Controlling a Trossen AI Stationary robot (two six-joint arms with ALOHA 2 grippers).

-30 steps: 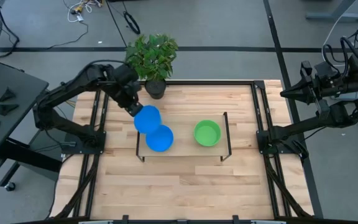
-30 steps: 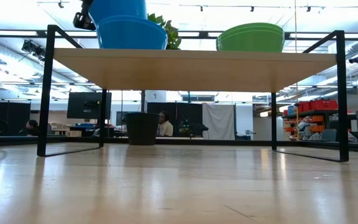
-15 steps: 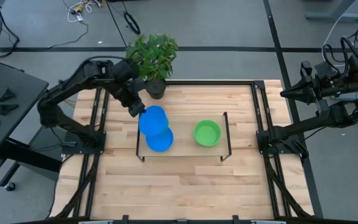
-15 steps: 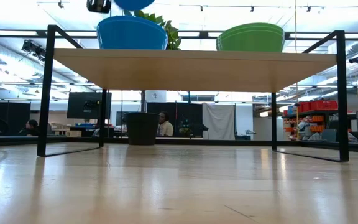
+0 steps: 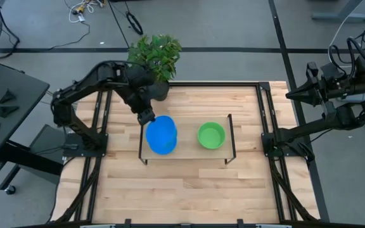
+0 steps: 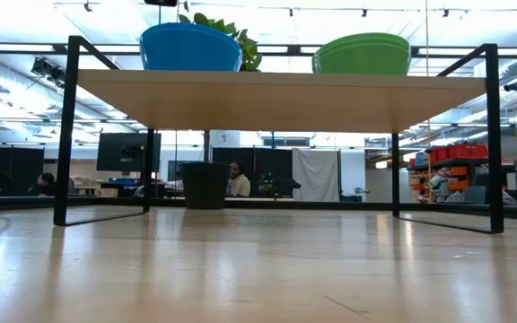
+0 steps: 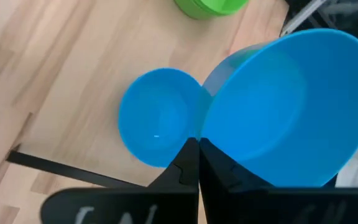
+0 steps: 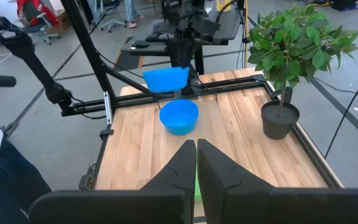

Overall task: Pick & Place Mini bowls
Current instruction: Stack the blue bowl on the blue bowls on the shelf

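Blue mini bowl (image 7: 291, 106) pinched by its rim in the left gripper (image 5: 146, 116), jaws pressed together on the edge. It hangs tilted, in the air above the second blue bowl (image 5: 162, 144), which sits on the small raised shelf (image 5: 189, 154) standing on the counter (image 5: 189, 190). In the high view the held bowl overlaps the resting one almost fully, offset slightly toward the plant (image 5: 156, 57) side.

Key relation: target bowl lies straight down and a touch forward of the gripper, so my read is the next move is a short descent plus levelling the tilt before release; nesting blue on blue looks like the aim. Risk: tilted rim catches the lower bowl's edge and skids it.

Green bowl (image 5: 211, 135) sits on the same shelf, apart from the blues on the right-arm side; from the low view it looks like a stack, count unclear.

Right gripper (image 8: 196, 144) parked off the counter's right edge, fingers closed, empty. Left arm is clearly the nearer one.
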